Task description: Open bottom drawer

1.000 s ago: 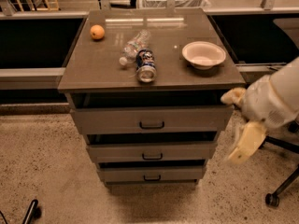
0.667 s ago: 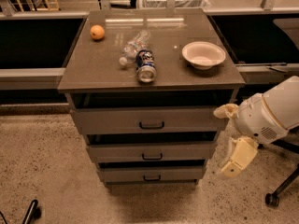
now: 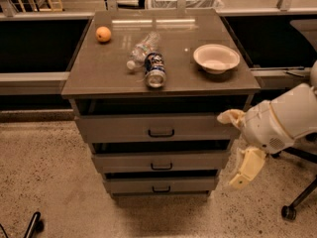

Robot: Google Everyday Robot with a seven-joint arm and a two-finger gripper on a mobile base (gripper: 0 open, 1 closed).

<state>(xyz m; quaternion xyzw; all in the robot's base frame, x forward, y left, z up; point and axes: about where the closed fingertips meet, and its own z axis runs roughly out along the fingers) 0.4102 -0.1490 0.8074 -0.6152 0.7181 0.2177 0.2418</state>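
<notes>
Judging progress: nothing done yet. The bottom drawer (image 3: 188, 184) looks fully closed, its front sitting back in line under the middle drawer (image 3: 198, 160), and its small dark pull (image 3: 161, 188) is untouched.

Claw state: the gripper (image 3: 238, 144) is off the cabinet's (image 3: 81, 133) right side, roughly level with the middle drawer front and just beside that right edge. I see two cream fingers, one up by the top drawer's (image 3: 114, 128) right end and the other hanging lower toward the floor. They are spread well apart and there is nothing between them — open and empty as far as I can read it.

Target relative to claw: the bottom drawer is below and to my left of the gripper. The pull is at the centre of that front, so it is well apart from the fingers, both sideways and down. No contact with any drawer that I can see.

What's left, by my estimate — everything:
- drop the claw to the lowest front
- bring it across to the centre pull
- close on the pull
- draw straight out

Watch item: the middle drawer's pull sits right above the target and looks near identical, so it would be easy to hook the wrong one. The tabletop clutter of orange (image 3: 103, 33), bottle (image 3: 142, 48), can (image 3: 155, 69) and bowl (image 3: 216, 58) is clear of the work.
</notes>
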